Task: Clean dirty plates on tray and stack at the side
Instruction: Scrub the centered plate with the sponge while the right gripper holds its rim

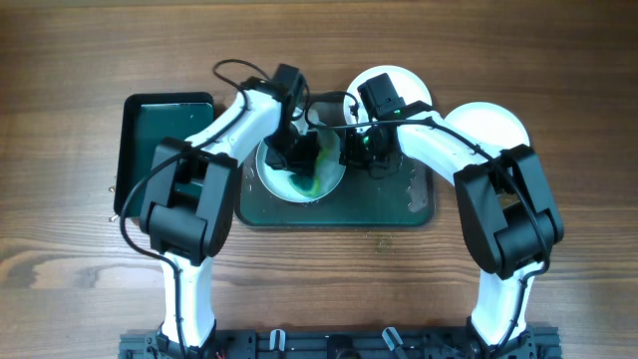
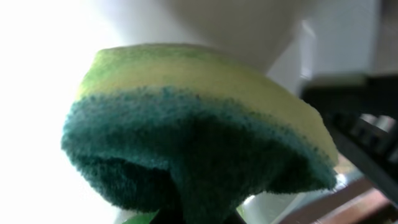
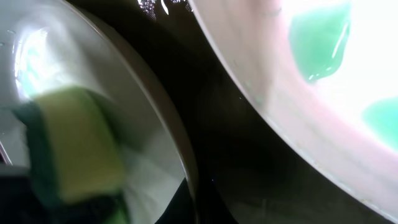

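1. The left gripper point(image 1: 299, 158) is clamped on a yellow foam sponge with a dark green scouring face point(image 2: 199, 130).
2. Directly beneath it, a round white plate streaked teal point(image 1: 311, 185) lies on the large dark grey-green rectangular tray point(image 1: 399, 209).
3. The right gripper point(image 1: 367, 155) hangs just beside that plate's rim; I cannot tell its grip.
4. The left arm is the nearer, so the wiping looks to be its job.

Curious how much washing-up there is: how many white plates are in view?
3. One plate lies on the tray, under the sponge; one at the tray's far edge, behind the right gripper; one on the table to the right, partly under an arm. Arms might hide more.
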Tool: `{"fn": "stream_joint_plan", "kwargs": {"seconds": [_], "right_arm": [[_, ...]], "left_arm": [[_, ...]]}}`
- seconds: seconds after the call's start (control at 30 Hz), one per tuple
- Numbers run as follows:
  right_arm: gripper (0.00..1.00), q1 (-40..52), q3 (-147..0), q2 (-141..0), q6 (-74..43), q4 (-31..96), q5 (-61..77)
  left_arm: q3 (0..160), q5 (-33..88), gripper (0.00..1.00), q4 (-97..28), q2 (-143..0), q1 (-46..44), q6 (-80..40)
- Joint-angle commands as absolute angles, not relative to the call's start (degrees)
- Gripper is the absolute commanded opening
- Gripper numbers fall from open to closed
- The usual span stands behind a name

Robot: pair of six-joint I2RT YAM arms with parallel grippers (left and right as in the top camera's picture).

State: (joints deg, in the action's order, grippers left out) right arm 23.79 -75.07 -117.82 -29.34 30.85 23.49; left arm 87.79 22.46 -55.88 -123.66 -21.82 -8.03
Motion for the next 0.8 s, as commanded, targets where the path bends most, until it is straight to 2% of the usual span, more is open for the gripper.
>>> {"fn": "stream_joint_plan", "kwargs": {"seconds": [0.0,0.1,0.17,0.23,0.3,0.43,0.5,0.57,0.67,0.77], "right_arm": [[0.04,24.1,-76.2,-119.2,-30.0,30.5,23.6],[0.04,24.1,-76.2,-119.2,-30.0,30.5,23.6],[0.04,24.1,-76.2,-119.2,-30.0,30.5,23.6],[0.04,24.1,-76.2,-119.2,-29.9,30.5,23.6],[0.04,24.1,-76.2,-119.2,-29.9,30.5,23.6],[0.05,24.1,-76.2,-119.2,-29.9,30.5,23.6],[0.04,24.1,-76.2,-119.2,-30.0,30.5,23.6],[0.04,24.1,-76.2,-119.2,-30.0,30.5,23.6],[0.04,24.1,-76.2,-119.2,-30.0,30.5,23.6],[0.04,24.1,-76.2,-119.2,-30.0,30.5,23.6]], "left_arm": [[86.4,29.7,0.04,-53.7,-126.1,-21.9,-4.5],[86.7,20.9,0.04,-47.5,-126.1,-19.9,-11.2],[86.9,9.2,0.04,-44.3,-126.1,-18.9,-17.8],[87.1,-9.0,0.04,-43.6,-126.1,-18.5,-25.6],[87.1,-18.6,0.04,-45.0,-126.1,-18.5,-28.6],[87.1,-24.3,0.04,-50.0,-126.1,-18.5,-30.5],[87.1,-18.9,0.04,-52.6,-126.1,-18.5,-28.4],[87.1,-5.8,0.04,-54.5,-126.1,-18.5,-18.7],[87.1,23.5,0.04,-60.0,-126.1,-18.5,1.3],[87.1,38.2,0.04,-64.0,-126.1,-18.5,10.6]]}}
